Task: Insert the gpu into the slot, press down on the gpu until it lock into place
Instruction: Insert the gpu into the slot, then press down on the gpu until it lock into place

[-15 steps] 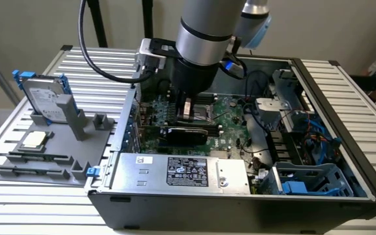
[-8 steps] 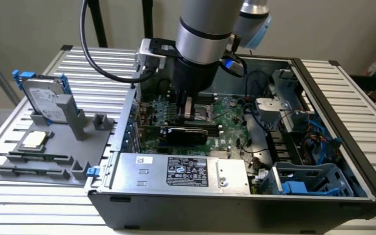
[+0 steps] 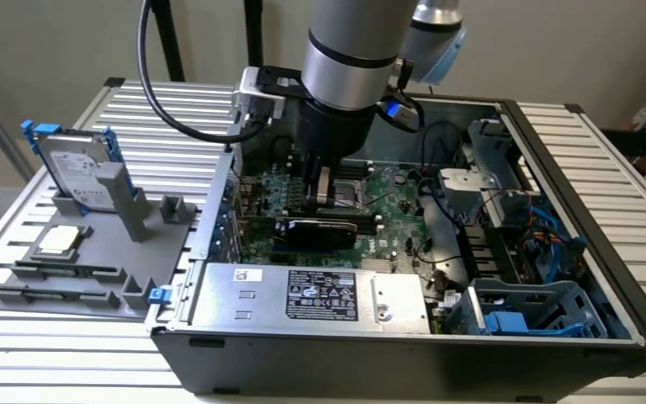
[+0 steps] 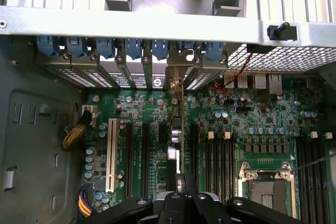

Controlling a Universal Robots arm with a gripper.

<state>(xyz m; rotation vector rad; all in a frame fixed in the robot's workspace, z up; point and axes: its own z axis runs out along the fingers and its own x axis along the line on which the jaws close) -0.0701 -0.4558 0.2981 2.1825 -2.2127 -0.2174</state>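
The card [image 3: 317,230] stands on its edge on the green board [image 3: 396,189] inside the open computer case [image 3: 413,370], which sits on the slatted worktop [image 3: 54,362]. Its long axis runs across the exterior view from left to right, parallel to the silver power box [image 3: 312,295] just beside it. The bracket end points at the case's rear wall on the exterior view's left. The gripper [image 3: 323,192] comes straight down onto the card's top edge with its jaws pressed together. In the wrist view the card [image 4: 177,129] shows edge-on as a thin strip, running from the gripper [image 4: 178,205] to the row of blue clips [image 4: 134,48].
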